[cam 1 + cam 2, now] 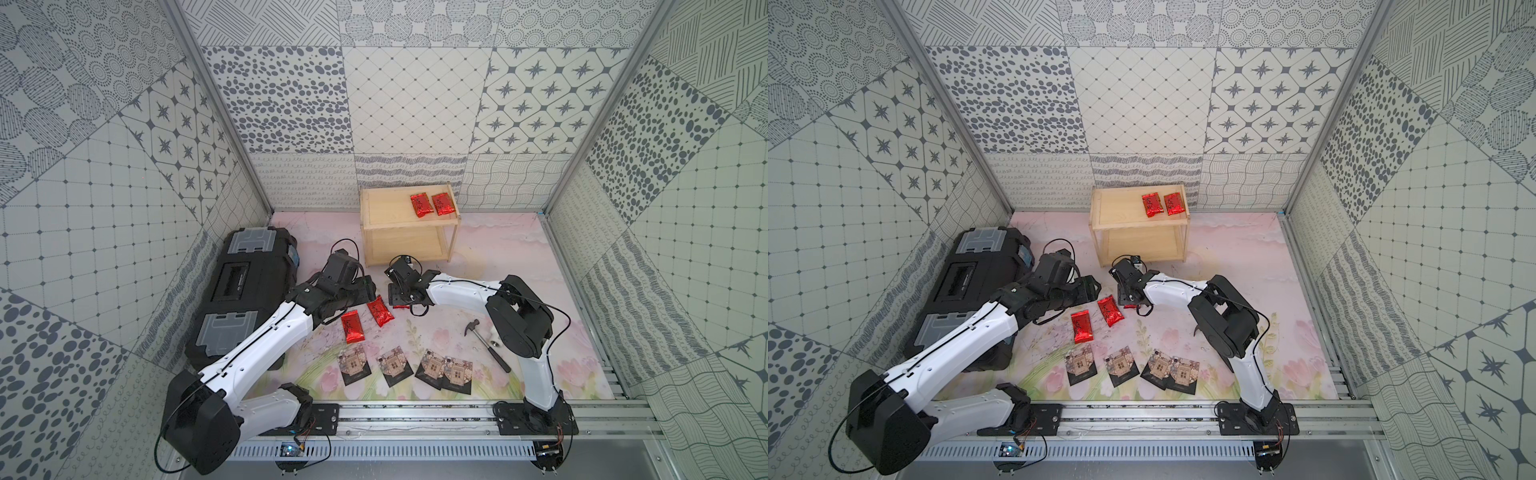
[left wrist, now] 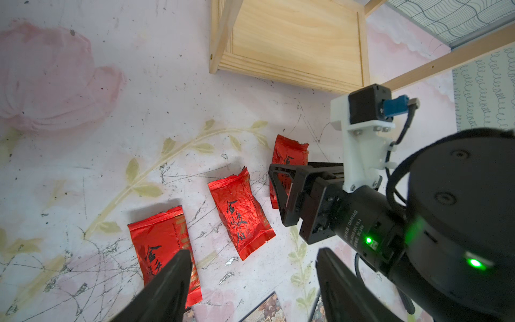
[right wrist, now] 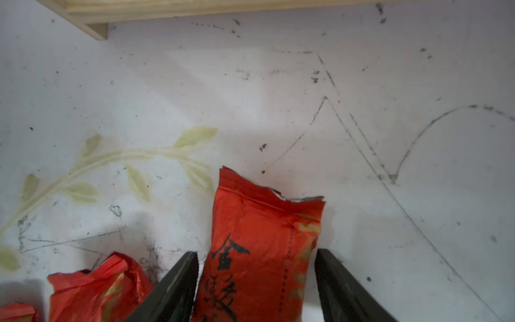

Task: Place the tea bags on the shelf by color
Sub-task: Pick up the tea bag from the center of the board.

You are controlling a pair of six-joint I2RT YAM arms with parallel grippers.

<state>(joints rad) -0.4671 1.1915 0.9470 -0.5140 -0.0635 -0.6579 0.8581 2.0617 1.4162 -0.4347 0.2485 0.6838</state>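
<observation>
Closest to us in both top views, the rail (image 1: 415, 411) carries both arms. Beyond it 4 dark sachets (image 1: 354, 365) lie on the desk (image 1: 490, 257), and 2 red packets (image 1: 1152, 204) sit on the top tier of the shelf (image 1: 1121, 212). From the left wrist we see the left tool (image 2: 252, 252) released over 2 loose packets (image 2: 239, 220). From the right wrist, the right tool (image 3: 256, 251) stands spread astride a 3rd loose packet (image 3: 259, 223), not clenched.

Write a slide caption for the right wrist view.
Right tool straddles a red tea packet lying on the floral mat, jaws open either side, shelf foot beyond.
</observation>
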